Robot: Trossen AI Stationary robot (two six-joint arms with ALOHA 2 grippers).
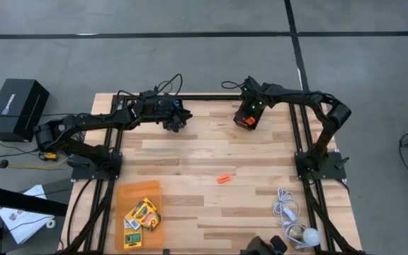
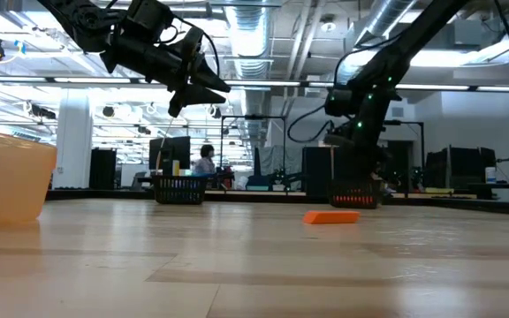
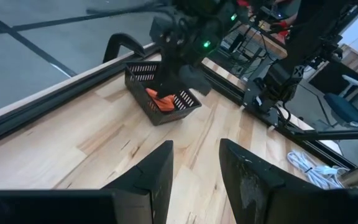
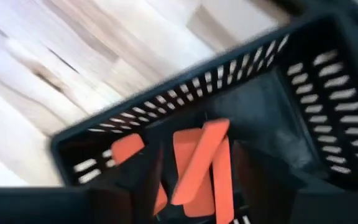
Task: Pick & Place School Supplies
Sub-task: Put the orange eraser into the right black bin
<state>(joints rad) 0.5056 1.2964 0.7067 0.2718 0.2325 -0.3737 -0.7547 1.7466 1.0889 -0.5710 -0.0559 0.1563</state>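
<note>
At seven o'clock on the desk [image 1: 211,152]: crayon boxes [image 1: 142,214], yellow and green, heaped in an orange tray [image 1: 134,191]. Could be left unsorted, or jostled, should an arm swing low over the tray wall.

At eleven o'clock: left hand [image 1: 176,122], fingers spread and empty, hovering clear of the boards. Close enough to the other arm's working corner that a careless reach toward it risks a knock.

Near centre, toward five o'clock: one stubby orange piece [image 1: 223,178], lying flat and alone, well apart from both arms. Low and thin against the wood; easily skidded rather than lifted if fingers land off-centre.

At one o'clock: right hand [image 1: 248,113], poised over a black mesh bin [image 1: 246,122], fingers parted, pinching nothing visible. Several orange pieces [image 4: 199,167] already inside, one leaning across the others. Could snag on the bin's rim or tip the light bin on the way out.

At four o'clock: white cord with bulb [image 1: 294,221], a tangle hazard.
</note>
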